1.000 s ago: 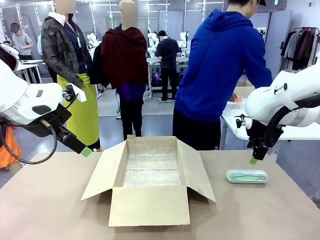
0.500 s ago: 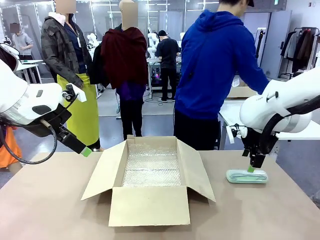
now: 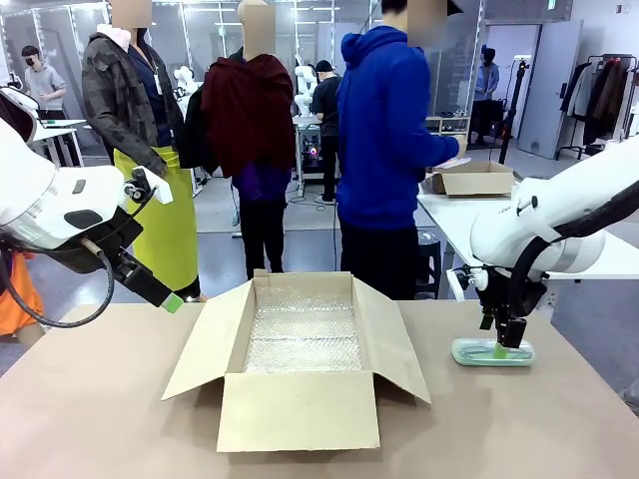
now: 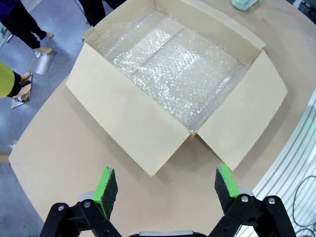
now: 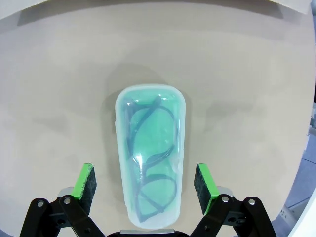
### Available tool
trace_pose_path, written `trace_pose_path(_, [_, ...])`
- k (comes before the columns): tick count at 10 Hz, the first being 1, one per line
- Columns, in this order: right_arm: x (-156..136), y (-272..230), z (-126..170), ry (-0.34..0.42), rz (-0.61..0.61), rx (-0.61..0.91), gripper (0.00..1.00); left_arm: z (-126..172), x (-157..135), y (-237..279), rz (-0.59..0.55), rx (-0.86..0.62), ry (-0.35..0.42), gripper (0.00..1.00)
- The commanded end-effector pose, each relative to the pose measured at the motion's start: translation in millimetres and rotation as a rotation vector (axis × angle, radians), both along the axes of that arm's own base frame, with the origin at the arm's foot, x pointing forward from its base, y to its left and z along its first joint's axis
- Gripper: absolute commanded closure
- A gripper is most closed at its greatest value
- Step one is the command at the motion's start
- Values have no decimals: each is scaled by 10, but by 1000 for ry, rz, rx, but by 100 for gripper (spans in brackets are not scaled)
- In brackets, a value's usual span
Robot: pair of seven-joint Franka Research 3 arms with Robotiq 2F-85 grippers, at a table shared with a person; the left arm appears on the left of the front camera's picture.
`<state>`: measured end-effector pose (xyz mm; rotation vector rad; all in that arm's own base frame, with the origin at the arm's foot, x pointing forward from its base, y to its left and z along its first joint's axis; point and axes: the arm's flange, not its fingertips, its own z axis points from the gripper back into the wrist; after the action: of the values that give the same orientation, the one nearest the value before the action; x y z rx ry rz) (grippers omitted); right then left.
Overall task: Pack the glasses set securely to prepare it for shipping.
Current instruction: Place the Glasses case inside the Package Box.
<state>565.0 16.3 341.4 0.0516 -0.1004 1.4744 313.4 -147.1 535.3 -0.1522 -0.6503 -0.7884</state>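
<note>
Plainly spread wide and holding nothing, the pads [image 5: 85, 180] of the right gripper [image 5: 144, 168] flank the mint glasses case [image 5: 150, 148], which lies flat on the table [image 5: 49, 74] right of the box. It is likely light, rigid and slick-shelled, so pinch across its narrow middle. The left gripper [image 4: 163, 180] gapes empty too.

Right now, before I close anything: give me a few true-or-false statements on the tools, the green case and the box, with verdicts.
1. The right tool is open, one finger each side of the mint green case. True.
2. The mint green case lies inside the cardboard box. False: it lies on the table, right of the box.
3. Bubble wrap lines the box. True.
4. The left tool grips a pink case. False: it is open and empty, raised left of the box.
</note>
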Motion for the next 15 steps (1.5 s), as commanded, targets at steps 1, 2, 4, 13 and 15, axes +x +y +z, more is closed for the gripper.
trace_pose_path(1, [94, -44, -64, 19, 29, 9, 0, 1, 4, 6, -9, -9, 1, 0])
trace_pose_path(2, [107, -48, -129, 26, 35, -2, 0, 1, 4, 6, -9, -9, 1, 0])
trace_pose_path(4, [122, -55, -233, 46, 26, -3, 0, 1, 4, 6, -9, -9, 1, 0])
trace_pose_path(13, [108, -29, -224, 51, 26, -41, 67, 1, 4, 6, -9, -9, 1, 0])
trace_pose_path(15, [13, 8, 86, 37, 12, -57, 77, 1, 4, 6, -9, -9, 1, 0])
